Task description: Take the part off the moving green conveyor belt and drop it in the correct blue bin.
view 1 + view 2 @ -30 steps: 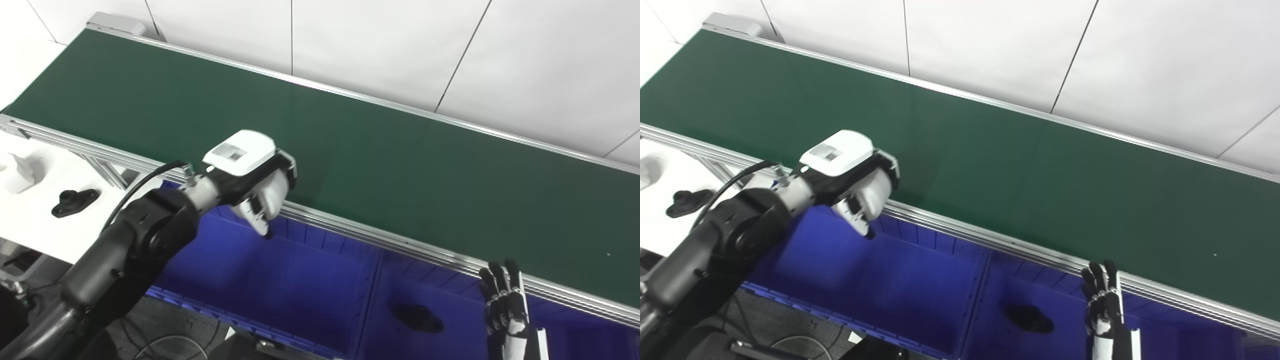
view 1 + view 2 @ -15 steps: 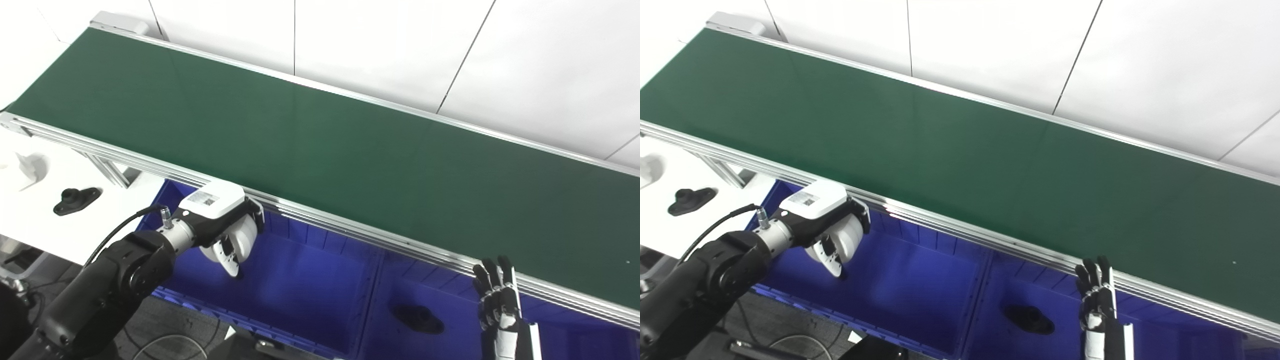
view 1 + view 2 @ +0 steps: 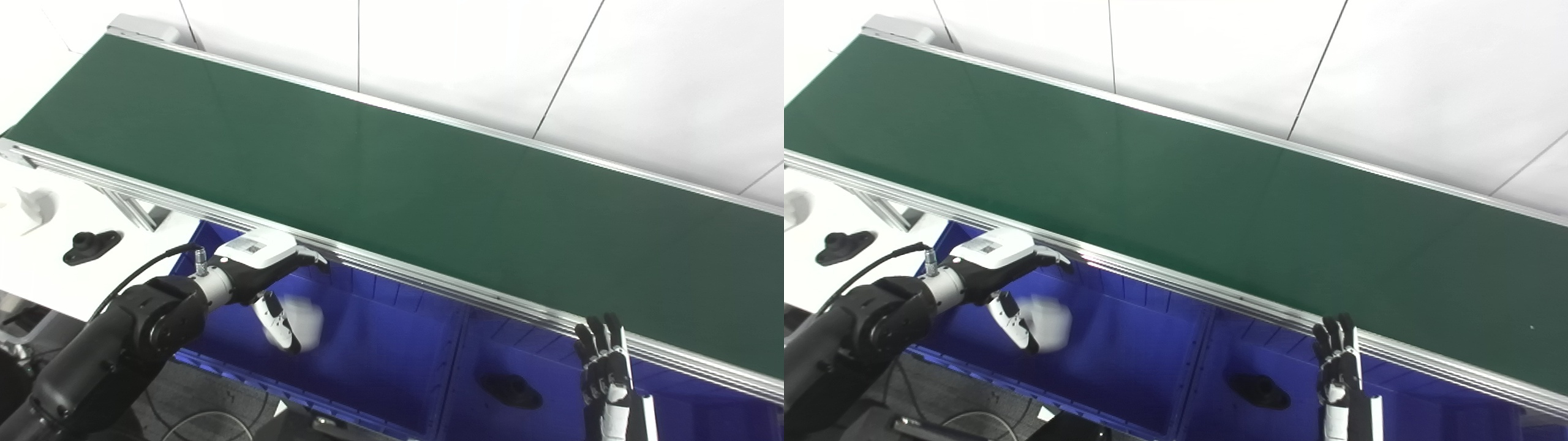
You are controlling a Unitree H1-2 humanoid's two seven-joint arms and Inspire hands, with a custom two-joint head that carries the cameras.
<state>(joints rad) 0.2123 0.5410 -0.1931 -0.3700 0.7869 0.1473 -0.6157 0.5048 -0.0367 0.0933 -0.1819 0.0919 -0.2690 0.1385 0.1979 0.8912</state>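
Note:
The green conveyor belt (image 3: 429,184) carries no part. My left hand (image 3: 266,269) hangs over the left blue bin (image 3: 380,361), below the belt's near rail. Its fingers are spread and its thumb points down. A white part (image 3: 308,320) shows blurred just under the hand, beside the thumb and inside the bin; it also shows in the right eye view (image 3: 1053,321). My right hand (image 3: 603,367) is open and upright at the bottom right, in front of the right blue bin (image 3: 484,343).
A black part (image 3: 511,392) lies in the right bin. A white side table (image 3: 37,269) at the left holds a black part (image 3: 92,244) and a white part (image 3: 30,208). White wall panels stand behind the belt.
My left hand came off the belt's edge down over the left bin with the white part, then opened. The part has left the hand. My right hand has barely moved.

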